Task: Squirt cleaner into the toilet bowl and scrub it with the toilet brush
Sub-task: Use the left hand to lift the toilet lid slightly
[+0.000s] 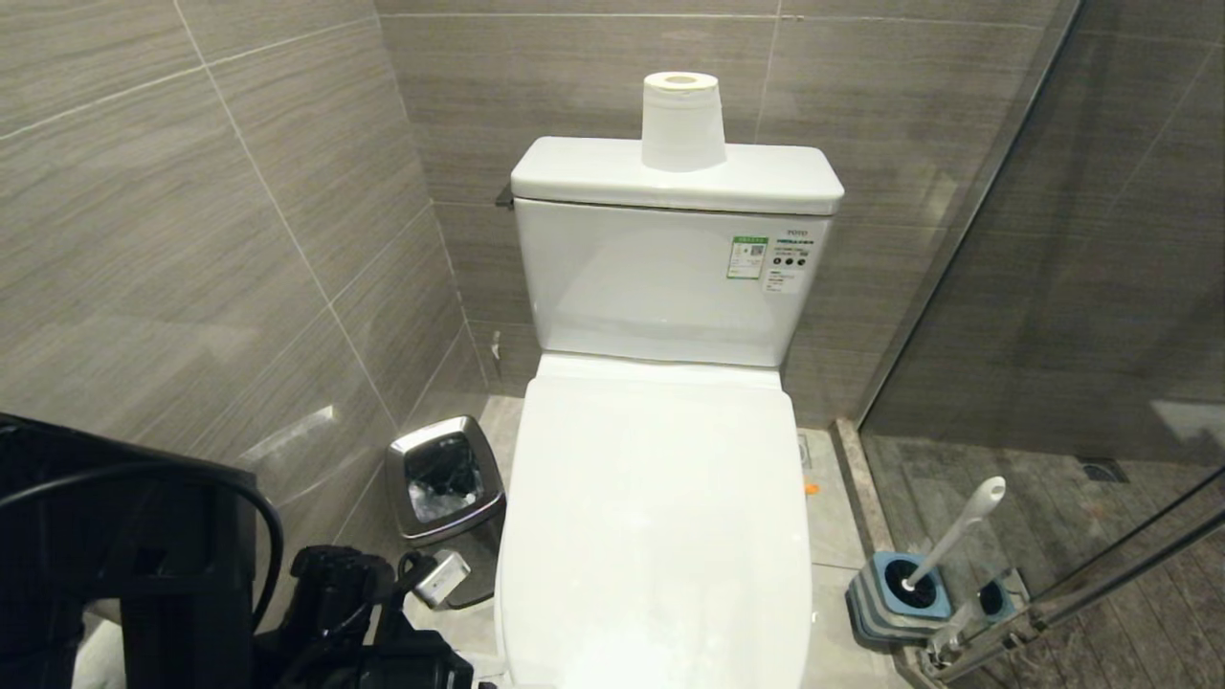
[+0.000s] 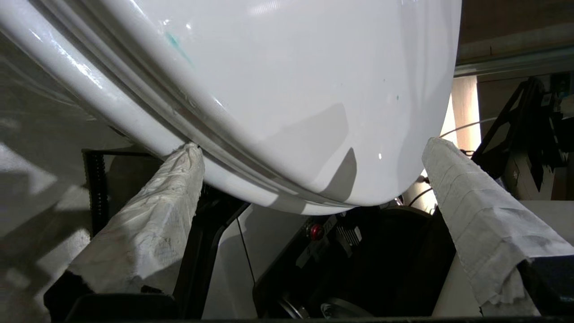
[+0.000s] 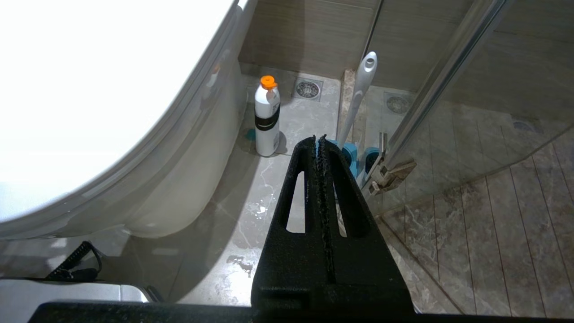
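The toilet's white lid (image 1: pixel 656 517) is down, so the toilet bowl is hidden beneath it. My left gripper (image 2: pixel 312 146) is open at the lid's front edge, which lies between its white-wrapped fingers (image 2: pixel 148 224). One fingertip touches the seam under the lid; the other stands clear. A thin turquoise smear of cleaner (image 2: pixel 178 45) marks the lid. The toilet brush (image 1: pixel 957 531) stands in its blue-grey holder (image 1: pixel 900 593) on the floor to the right, bristle head hidden; its white handle (image 3: pixel 358 98) rises beyond my right gripper (image 3: pixel 318 138), which is shut, empty and parked low.
A white bottle with an orange cap (image 3: pixel 267 116) stands on the floor beside the toilet base. A steel bin (image 1: pixel 445 474) sits to the toilet's left against the tiled wall. A paper roll (image 1: pixel 681 120) tops the tank. The glass shower door (image 1: pixel 1053 287) bounds the right.
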You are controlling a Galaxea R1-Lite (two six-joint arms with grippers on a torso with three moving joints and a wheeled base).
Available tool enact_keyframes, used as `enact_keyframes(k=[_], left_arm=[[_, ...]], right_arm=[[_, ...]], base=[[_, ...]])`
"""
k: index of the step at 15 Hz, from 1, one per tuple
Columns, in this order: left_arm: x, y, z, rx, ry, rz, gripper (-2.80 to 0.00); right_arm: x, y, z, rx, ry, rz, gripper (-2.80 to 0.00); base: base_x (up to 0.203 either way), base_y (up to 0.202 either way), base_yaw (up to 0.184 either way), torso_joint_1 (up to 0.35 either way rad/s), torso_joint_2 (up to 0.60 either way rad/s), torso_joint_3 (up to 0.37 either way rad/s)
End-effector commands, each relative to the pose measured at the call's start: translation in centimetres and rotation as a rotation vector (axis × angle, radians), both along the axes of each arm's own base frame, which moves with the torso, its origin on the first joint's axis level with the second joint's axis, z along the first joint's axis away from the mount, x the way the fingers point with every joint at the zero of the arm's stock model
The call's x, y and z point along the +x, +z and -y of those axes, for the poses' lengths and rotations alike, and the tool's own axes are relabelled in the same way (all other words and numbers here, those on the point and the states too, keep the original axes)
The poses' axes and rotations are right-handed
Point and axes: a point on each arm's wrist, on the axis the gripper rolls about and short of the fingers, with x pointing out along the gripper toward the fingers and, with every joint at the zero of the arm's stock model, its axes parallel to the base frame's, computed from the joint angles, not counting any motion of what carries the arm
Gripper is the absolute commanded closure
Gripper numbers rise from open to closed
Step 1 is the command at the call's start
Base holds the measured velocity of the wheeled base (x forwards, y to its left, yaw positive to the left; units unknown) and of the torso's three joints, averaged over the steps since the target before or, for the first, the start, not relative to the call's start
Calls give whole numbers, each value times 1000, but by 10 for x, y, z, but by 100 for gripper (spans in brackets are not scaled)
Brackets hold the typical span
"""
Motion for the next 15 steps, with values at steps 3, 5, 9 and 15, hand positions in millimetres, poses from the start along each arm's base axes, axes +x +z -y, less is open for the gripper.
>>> enact_keyframes(k=[3, 5, 9, 15], left_arm=[[6, 3, 6, -2, -14, 5, -280], [3, 2, 6, 10, -21, -17, -280], [-1, 5, 5, 19, -36, -19, -280], [-2, 11, 4, -32, -67, -37, -280]], right_arm=[[0, 0, 0, -1, -1, -1, 0], [0, 0, 0, -1, -1, 0, 0], [0, 0, 0, -1, -1, 1, 0], [0, 0, 0, -1, -1, -1, 0]], base=[[0, 0, 0, 0, 0, 0], [0, 0, 0, 0, 0, 0], [0, 0, 0, 0, 0, 0], [0, 0, 0, 0, 0, 0]])
